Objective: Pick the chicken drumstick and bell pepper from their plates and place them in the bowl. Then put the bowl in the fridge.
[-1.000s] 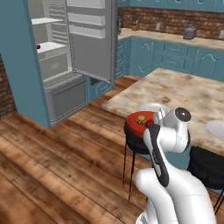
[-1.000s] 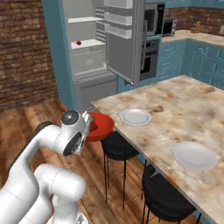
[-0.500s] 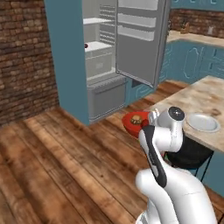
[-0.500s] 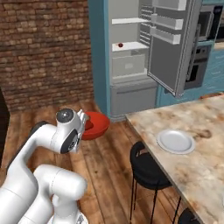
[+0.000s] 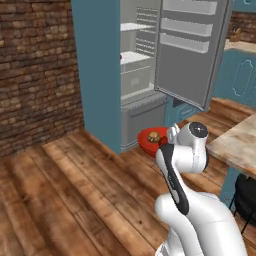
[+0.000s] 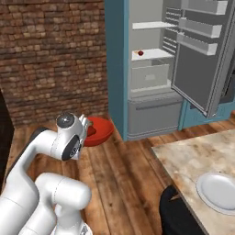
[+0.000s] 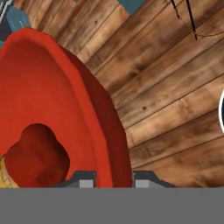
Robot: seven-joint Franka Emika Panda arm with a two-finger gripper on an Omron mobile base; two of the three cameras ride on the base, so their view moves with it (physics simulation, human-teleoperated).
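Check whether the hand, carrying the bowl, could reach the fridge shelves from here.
Not yet: the fridge door stands open and nothing blocks the way, though the hand with the bowl looks short of it.

The bowl (image 5: 149, 141) is glossy bright red, with the golden-brown chicken drumstick (image 5: 154, 136) in it. Beside it, the fridge (image 5: 100, 75) has teal-blue sides, a light grey interior and white shelves. Left of the fridge, the brick wall (image 5: 35, 70) is mottled red-brown, above a brown plank floor (image 5: 65, 200).
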